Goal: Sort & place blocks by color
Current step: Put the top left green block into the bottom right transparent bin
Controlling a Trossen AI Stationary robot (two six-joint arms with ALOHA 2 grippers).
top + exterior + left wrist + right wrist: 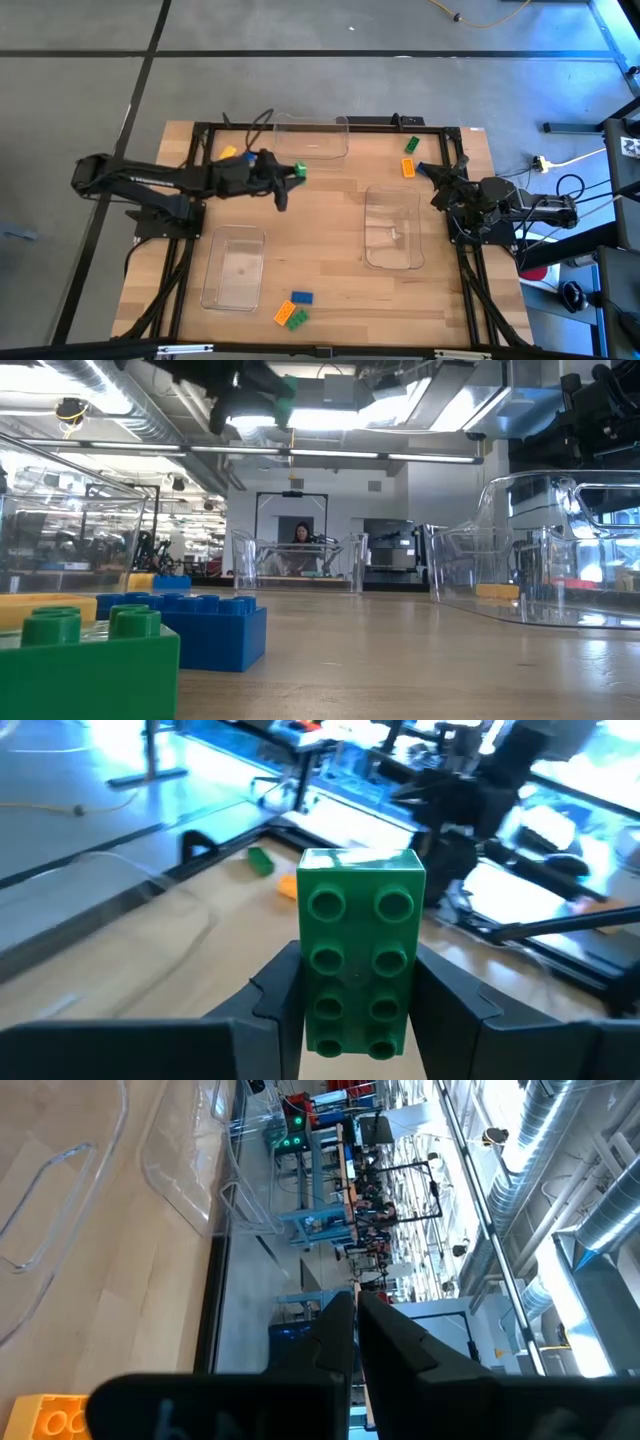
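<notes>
One green block (360, 962) pinched upright in left gripper (360, 1005), right gripper (355, 1330) pressed together beside orange block (45, 1415)

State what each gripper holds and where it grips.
Left gripper clamps a green block by its two long sides. Right gripper is shut and holds nothing.

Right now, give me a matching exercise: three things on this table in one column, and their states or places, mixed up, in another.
Column one:
1. left end effector
2. right end effector
3. blue block

Column two:
a. lying on the table next to an orange block
b. shut on a green block, above the table
c. shut, holding nothing

Pairs: 1-b, 2-c, 3-a.
</notes>
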